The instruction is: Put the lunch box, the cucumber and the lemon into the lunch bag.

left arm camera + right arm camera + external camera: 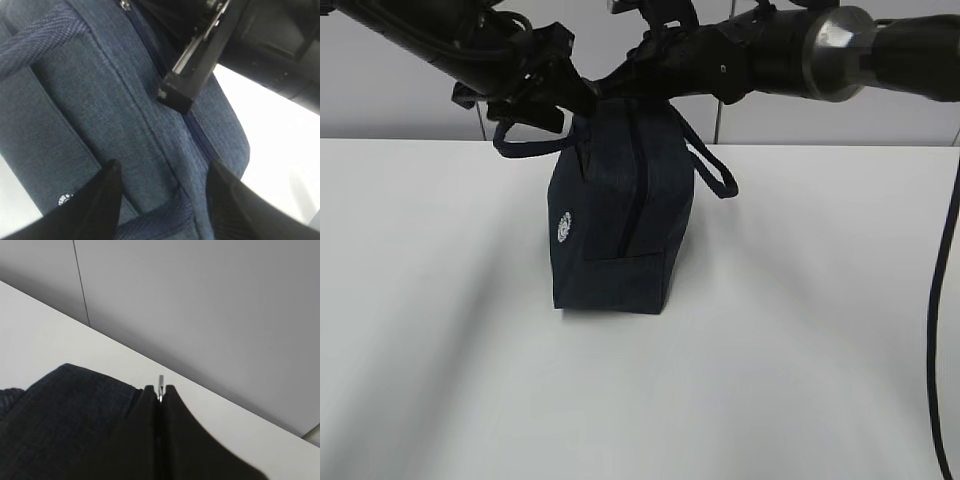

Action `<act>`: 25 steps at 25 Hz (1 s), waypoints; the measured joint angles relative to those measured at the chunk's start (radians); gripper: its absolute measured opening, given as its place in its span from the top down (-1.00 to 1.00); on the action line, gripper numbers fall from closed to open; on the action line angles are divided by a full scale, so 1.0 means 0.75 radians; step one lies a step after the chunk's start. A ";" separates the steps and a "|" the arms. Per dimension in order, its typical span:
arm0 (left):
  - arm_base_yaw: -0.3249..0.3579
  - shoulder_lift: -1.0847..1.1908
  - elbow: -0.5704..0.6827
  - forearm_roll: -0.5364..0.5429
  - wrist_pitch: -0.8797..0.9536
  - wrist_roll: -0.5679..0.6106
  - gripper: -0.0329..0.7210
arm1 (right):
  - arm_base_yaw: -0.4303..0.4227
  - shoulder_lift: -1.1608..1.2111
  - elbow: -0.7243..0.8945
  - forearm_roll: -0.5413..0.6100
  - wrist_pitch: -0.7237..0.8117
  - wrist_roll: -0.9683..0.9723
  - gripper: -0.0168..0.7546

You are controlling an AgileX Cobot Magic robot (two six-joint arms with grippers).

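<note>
Lunch bag [620, 235] stands mid-table, zip closed. R gripper [160, 392] is clenched on the silver zipper pull [160, 382]; L gripper [162, 180] is spread apart over bag's top. Risk: thin pull slips out, or unbraced bag drags/tips.

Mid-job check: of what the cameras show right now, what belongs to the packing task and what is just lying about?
Belongs to the job:
- lunch bag, upright on the table, zipper looks shut
- right gripper, pinched on the silver zipper pull
- left gripper, open over the bag

Lying about:
- nothing; lunch box, cucumber and lemon are not visible
</note>
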 joint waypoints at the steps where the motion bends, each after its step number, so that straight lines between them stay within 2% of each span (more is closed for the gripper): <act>1: 0.000 0.016 -0.006 0.000 0.008 -0.001 -0.09 | 0.000 0.000 0.000 0.000 0.000 0.001 0.96; 13: -0.017 0.113 -0.013 -0.015 0.032 -0.003 -0.04 | 0.000 0.000 0.000 0.011 0.005 0.001 0.96; 15: -0.017 0.119 -0.013 -0.014 0.029 0.001 0.15 | 0.000 0.000 0.000 0.011 0.006 0.001 0.96; 18: -0.017 0.121 -0.013 -0.014 0.032 0.049 0.70 | 0.000 0.000 0.000 0.017 0.013 0.001 0.96; 19: -0.017 0.121 -0.013 -0.009 0.035 0.067 0.79 | 0.000 0.000 -0.003 0.027 0.024 0.001 0.96; 21: -0.018 0.121 -0.013 0.010 0.057 0.096 0.87 | 0.000 0.000 -0.019 0.039 0.064 0.001 0.96; 25: -0.018 0.123 -0.017 0.031 0.115 0.158 0.89 | 0.000 0.000 -0.046 0.048 0.099 0.003 0.96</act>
